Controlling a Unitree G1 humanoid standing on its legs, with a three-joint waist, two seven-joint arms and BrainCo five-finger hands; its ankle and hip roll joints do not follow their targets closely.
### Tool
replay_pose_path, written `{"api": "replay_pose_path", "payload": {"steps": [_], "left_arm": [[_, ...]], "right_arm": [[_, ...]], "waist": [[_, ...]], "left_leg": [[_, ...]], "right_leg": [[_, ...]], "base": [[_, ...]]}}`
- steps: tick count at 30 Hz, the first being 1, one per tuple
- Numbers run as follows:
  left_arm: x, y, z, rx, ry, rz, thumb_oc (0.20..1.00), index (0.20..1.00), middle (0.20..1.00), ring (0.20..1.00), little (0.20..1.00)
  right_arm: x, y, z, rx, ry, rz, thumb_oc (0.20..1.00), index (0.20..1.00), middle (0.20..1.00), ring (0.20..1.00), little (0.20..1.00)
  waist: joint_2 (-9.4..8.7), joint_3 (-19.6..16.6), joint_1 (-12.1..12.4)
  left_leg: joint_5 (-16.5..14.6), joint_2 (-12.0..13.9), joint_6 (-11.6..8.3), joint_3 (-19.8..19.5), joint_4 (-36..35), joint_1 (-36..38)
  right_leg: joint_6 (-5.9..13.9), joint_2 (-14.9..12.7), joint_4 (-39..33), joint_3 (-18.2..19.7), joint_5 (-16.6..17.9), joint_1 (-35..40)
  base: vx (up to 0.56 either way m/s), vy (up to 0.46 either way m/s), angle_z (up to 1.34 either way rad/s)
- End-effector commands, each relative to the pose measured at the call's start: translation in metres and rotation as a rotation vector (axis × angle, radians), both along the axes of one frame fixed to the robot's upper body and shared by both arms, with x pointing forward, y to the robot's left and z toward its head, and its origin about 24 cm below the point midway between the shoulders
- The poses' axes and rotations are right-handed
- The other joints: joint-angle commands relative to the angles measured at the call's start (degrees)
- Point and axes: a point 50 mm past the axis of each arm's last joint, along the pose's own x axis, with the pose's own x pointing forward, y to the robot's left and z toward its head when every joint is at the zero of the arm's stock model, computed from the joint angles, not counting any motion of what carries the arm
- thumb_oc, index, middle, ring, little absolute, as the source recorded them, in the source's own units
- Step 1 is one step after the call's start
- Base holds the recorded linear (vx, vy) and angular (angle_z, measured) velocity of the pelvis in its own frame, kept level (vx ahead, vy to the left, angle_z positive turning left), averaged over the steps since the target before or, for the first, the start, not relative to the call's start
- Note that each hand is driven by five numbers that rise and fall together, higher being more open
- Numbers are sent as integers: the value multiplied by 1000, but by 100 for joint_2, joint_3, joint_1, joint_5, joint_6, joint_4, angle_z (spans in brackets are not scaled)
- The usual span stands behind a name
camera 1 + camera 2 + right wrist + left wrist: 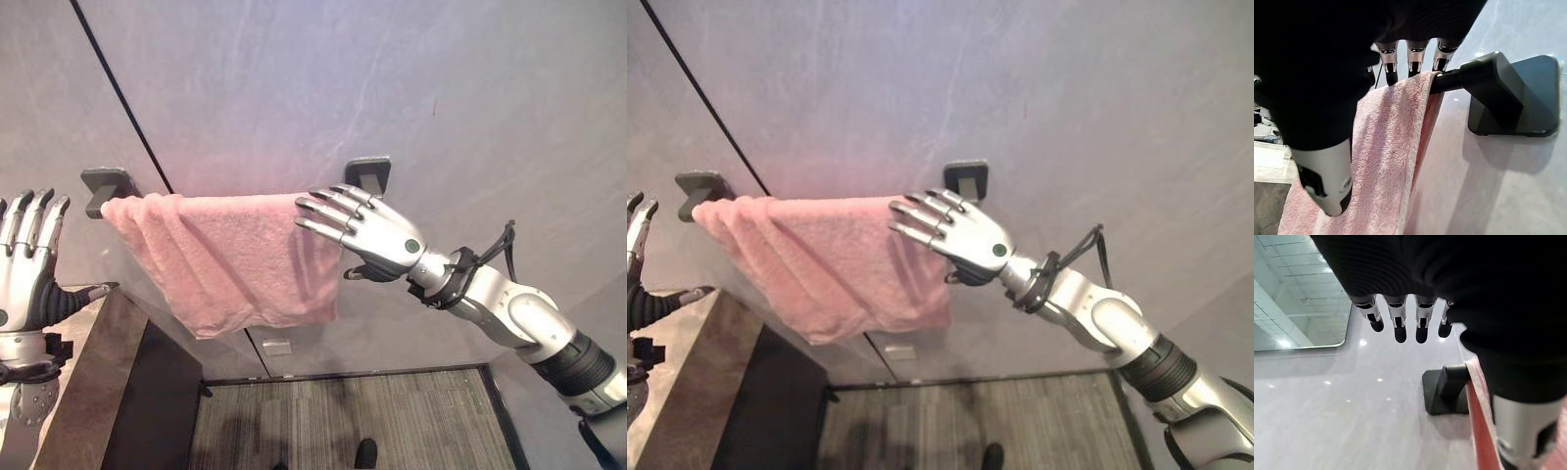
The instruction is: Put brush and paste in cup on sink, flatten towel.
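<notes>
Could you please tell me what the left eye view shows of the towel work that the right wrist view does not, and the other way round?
The left eye view alone takes in the whole pink towel hanging bunched and slanted, the left hand raised apart from it, and the far bracket. The right wrist view alone shows close up the towel's edge draped over the rail beside the near bracket. Both show the right hand, fingers straight, at the towel's top.

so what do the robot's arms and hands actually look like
Both arms are silver-grey with dark ribbed bands. The right hand has silver fingers with dark tips, a dark round mark on its back, and thin black cables at the wrist. The left hand matches, with a dark ribbed cover.
</notes>
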Motion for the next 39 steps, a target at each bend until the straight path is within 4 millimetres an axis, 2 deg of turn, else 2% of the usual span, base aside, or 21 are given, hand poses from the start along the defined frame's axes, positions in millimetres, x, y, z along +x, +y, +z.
{"api": "replay_pose_path", "payload": {"steps": [1, 11, 12, 13, 14, 15, 20, 25, 29, 37, 39], "left_arm": [[12, -10, 35, 98, -91, -88, 1000, 1000, 1000, 1000, 1000], [24, -13, 31, 101, -22, -114, 1000, 1000, 1000, 1000, 1000], [26, -6, 27, 197, 94, -79, 1000, 1000, 1000, 1000, 1000], [26, -6, 27, 202, 97, -78, 1000, 1000, 1000, 1000, 1000], [28, -2, 24, 281, 193, -69, 1000, 1000, 1000, 1000, 1000], [29, -1, 24, 304, 219, -64, 1000, 1000, 1000, 1000, 1000], [22, 13, 31, 401, 352, -13, 1000, 1000, 1000, 1000, 1000], [12, 22, 31, 361, 412, 25, 1000, 1000, 1000, 1000, 1000], [9, 26, 29, 326, 423, 45, 1000, 1000, 1000, 1000, 1000], [12, 27, 21, 276, 427, 65, 1000, 1000, 1000, 1000, 1000], [14, 22, 21, 246, 383, 53, 1000, 1000, 1000, 1000, 1000]], "right_arm": [[13, -6, -9, -49, 46, -77, 1000, 1000, 1000, 1000, 1000], [18, -6, -3, -28, 36, -93, 1000, 1000, 1000, 1000, 1000], [19, -10, -2, -28, 49, -105, 1000, 1000, 1000, 1000, 1000], [19, -10, -2, -24, 52, -105, 1000, 1000, 1000, 1000, 1000], [19, -13, 0, -21, 65, -105, 1000, 1000, 1000, 1000, 1000], [18, -15, 0, -21, 74, -109, 1000, 1000, 1000, 1000, 1000], [19, -36, 2, -20, 97, -175, 1000, 1000, 1000, 1000, 1000], [24, -71, 0, -41, 126, -323, 1000, 1000, 1000, 1000, 1000], [25, -87, 4, -25, 123, -392, 1000, 1000, 1000, 1000, 1000], [27, -72, 5, 9, 152, -344, 1000, 1000, 1000, 1000, 1000], [27, -59, 7, 47, 156, -296, 1000, 1000, 1000, 1000, 1000]], "waist": [[-91, 119, -24], [-6, 177, -69], [54, 205, -99], [37, 195, -97], [66, 213, -128], [65, 210, -122], [109, 220, -120], [62, 176, -151], [5, 138, -180], [-64, 118, -124], [-101, 100, -89]], "left_leg": [[323, -13, -171, -233, 2, -380], [345, -36, -162, -166, 2, -502], [344, -40, -159, -148, 2, -515], [342, -38, -159, -147, 2, -516], [339, -50, -158, -121, 2, -520], [339, -53, -156, -113, 2, -523], [320, -57, -146, -64, 2, -508], [274, -70, -136, -48, 2, -416], [240, -70, -131, -60, 2, -336], [225, -38, -131, 6, 2, -263], [227, -7, -143, 20, 2, -237]], "right_leg": [[803, -745, 6, 13, -326, 676], [824, -769, 6, 100, -281, 510], [829, -775, 6, 117, -274, 489], [830, -773, 6, 118, -274, 488], [843, -779, 6, 140, -262, 461], [847, -782, 6, 156, -253, 451], [876, -791, 6, 192, -237, 419], [879, -764, 6, 168, -285, 521], [886, -762, 6, 138, -314, 613], [886, -743, 6, 152, -312, 649], [875, -732, 6, 152, -315, 666]], "base": [[0, 0, 0], [3, 2, -1], [0, 0, 0], [0, 0, 0], [0, 0, 0], [0, 0, 0], [9, 1, -3], [16, 0, -8], [5, -1, 1], [-5, -1, -1], [0, 0, 0]]}}
